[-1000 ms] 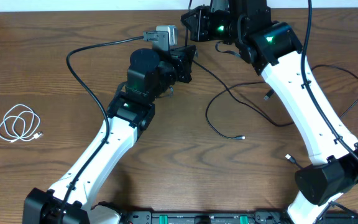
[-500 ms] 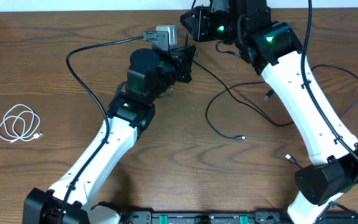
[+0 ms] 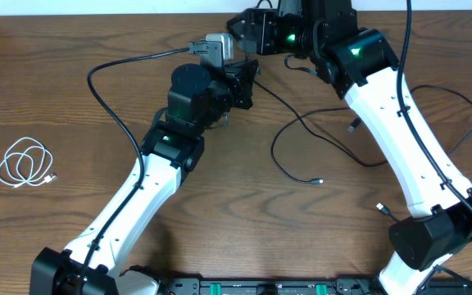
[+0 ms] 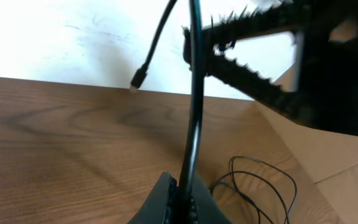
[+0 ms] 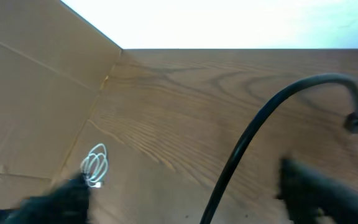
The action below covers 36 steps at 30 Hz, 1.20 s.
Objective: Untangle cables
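Note:
A short white cable (image 3: 24, 163) lies coiled at the far left of the table and shows small in the right wrist view (image 5: 96, 164). Black cables (image 3: 274, 152) sprawl over the table's middle and right, with small plug ends. My left gripper (image 4: 185, 196) is shut on one black cable (image 4: 194, 118), which rises from it and ends in a hanging plug (image 4: 138, 79). At the back of the table my right gripper (image 5: 188, 190) is open, and that cable (image 5: 247, 140) passes between its fingers (image 5: 328, 190) without being pinched. From above, the two grippers are close together, left (image 3: 248, 78) and right (image 3: 244, 23).
A thick black arm wire (image 3: 109, 90) arcs over the table behind the left arm. A brown cardboard wall (image 5: 36, 93) stands along the table's left side, and another panel (image 4: 334, 155) along the right. More loose black cable loops (image 3: 453, 123) lie at the right.
My right gripper has opened and let go of the black cable. The left gripper keeps its grip, and neither arm has shifted much.

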Available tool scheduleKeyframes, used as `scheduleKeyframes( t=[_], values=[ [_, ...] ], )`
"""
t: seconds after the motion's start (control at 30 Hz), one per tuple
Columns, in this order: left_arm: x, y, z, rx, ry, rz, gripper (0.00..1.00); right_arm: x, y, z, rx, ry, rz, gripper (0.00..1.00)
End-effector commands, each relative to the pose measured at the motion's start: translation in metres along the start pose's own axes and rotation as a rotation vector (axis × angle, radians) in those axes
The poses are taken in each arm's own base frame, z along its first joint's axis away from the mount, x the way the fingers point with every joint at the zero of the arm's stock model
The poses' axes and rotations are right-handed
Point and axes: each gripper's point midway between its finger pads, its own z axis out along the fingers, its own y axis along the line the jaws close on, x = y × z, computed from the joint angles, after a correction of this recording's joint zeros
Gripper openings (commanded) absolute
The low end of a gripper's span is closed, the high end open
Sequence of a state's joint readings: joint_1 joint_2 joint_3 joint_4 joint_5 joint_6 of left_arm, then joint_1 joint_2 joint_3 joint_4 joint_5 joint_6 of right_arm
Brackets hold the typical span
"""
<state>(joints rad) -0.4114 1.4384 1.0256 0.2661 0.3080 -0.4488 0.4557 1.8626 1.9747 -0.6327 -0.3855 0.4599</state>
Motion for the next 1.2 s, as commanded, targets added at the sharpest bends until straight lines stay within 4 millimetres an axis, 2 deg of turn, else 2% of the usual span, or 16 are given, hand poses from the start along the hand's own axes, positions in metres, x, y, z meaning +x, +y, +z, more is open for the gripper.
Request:
scheduleKeyframes(
  t=[0.0,0.13,0.33,0.47,0.57,0.63,0.73,0.83,1.03,1.17],
  values=[
    [-0.005,0.004,0.000,-0.014,-0.014,0.002,0.07,-0.004,0.004,-0.006,0.010,-0.017,-0.022,0.99],
    [-0.002,0.030,-0.005,-0.084,0.017,-0.027,0.07,-0.008,-0.020,-0.010,0.102,-0.032,-0.010,0.99],
    [-0.003,0.098,-0.026,-0.255,0.055,-0.102,0.07,-0.010,-0.072,-0.026,0.298,-0.034,0.008,0.99],
    [-0.016,0.142,-0.048,-0.357,0.027,-0.148,0.07,0.003,-0.094,-0.035,0.375,0.029,0.008,0.99],
    [-0.029,0.173,-0.068,-0.428,-0.013,-0.181,0.07,0.024,-0.108,-0.043,0.442,0.112,0.023,0.99],
    [-0.035,0.186,-0.079,-0.460,-0.033,-0.197,0.07,0.037,-0.120,-0.050,0.512,0.156,0.041,0.99],
    [-0.044,0.198,-0.093,-0.488,-0.061,-0.219,0.07,0.054,-0.130,-0.059,0.584,0.202,0.117,0.99],
    [-0.050,0.197,-0.099,-0.491,-0.082,-0.215,0.08,0.073,-0.137,-0.058,0.612,0.246,0.182,0.99],
    [-0.062,0.187,-0.107,-0.482,-0.117,-0.194,0.08,0.140,-0.160,-0.045,0.639,0.414,0.292,0.99],
    [-0.065,0.194,-0.114,-0.499,-0.129,-0.202,0.07,0.185,-0.176,-0.045,0.678,0.520,0.346,0.99]
  ],
)
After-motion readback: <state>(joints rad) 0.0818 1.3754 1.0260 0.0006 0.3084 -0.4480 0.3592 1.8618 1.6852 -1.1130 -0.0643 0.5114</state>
